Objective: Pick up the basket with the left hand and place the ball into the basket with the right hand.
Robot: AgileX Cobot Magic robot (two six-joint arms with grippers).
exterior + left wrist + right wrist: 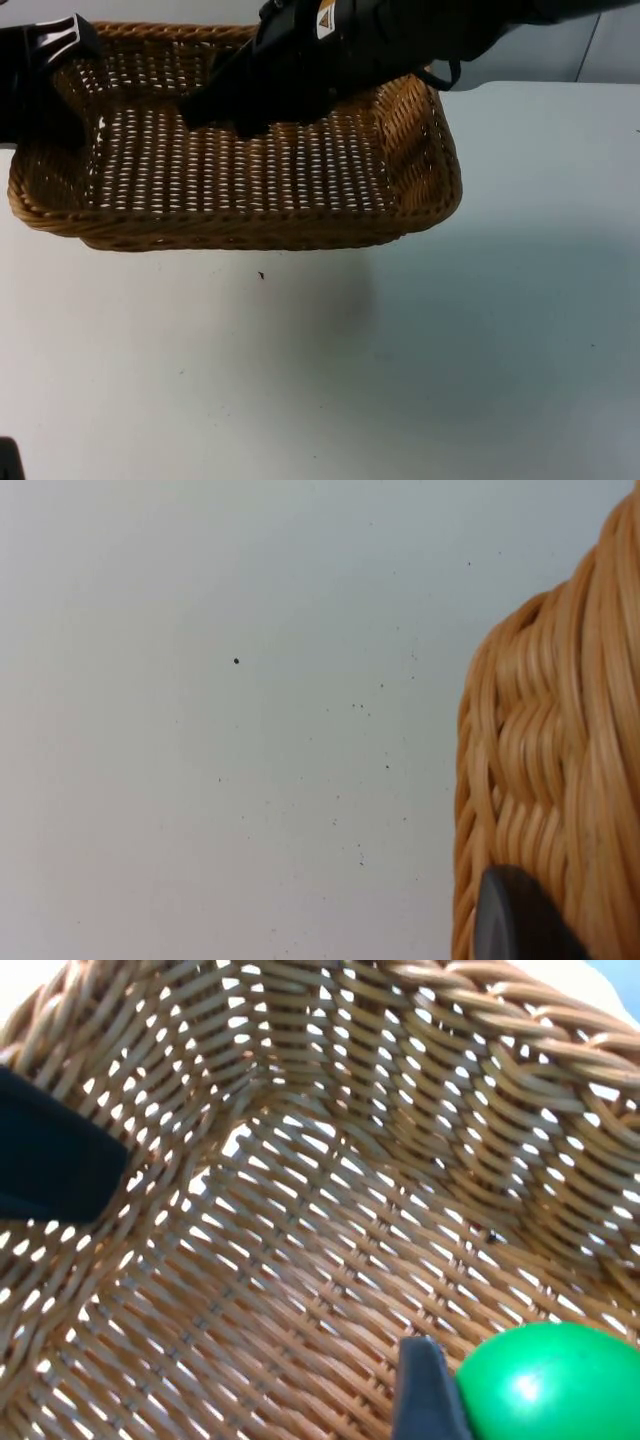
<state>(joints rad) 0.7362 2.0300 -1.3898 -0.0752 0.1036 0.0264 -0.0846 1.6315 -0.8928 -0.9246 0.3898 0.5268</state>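
Basket (240, 190): rectangular, woven of tan wicker with a braided rim, open weave in floor and walls letting light through. It hangs lifted above the worktop (480, 330), tilted slightly, its shadow falling on the white surface beneath. In the left wrist view, the outer wall of the basket (545, 770) rises beside a black fingertip (520, 920) that lies against the weave.

Ball (550, 1385): plain green, smooth and glossy, no markings. It sits over the basket's woven floor (300, 1230) in the right wrist view, pressed against a black fingertip (425, 1390).

Left gripper (50, 60): at the basket's far left corner in the top view, closed on the rim and bearing the basket aloft.

Right gripper (225, 105): reaching from the upper right over the basket's interior, low above the floor near the back wall. It grips the ball, which is inside the basket's outline.

Label: a small sticker (326, 18) on the right arm, white with an orange-yellow warning triangle; its lettering is too small to read. No other writing or brand can be made out.

Worktop: white, flecked with tiny dark specks, one distinct speck (261, 275) just in front of the basket. Grey partition wall (560, 55) behind.
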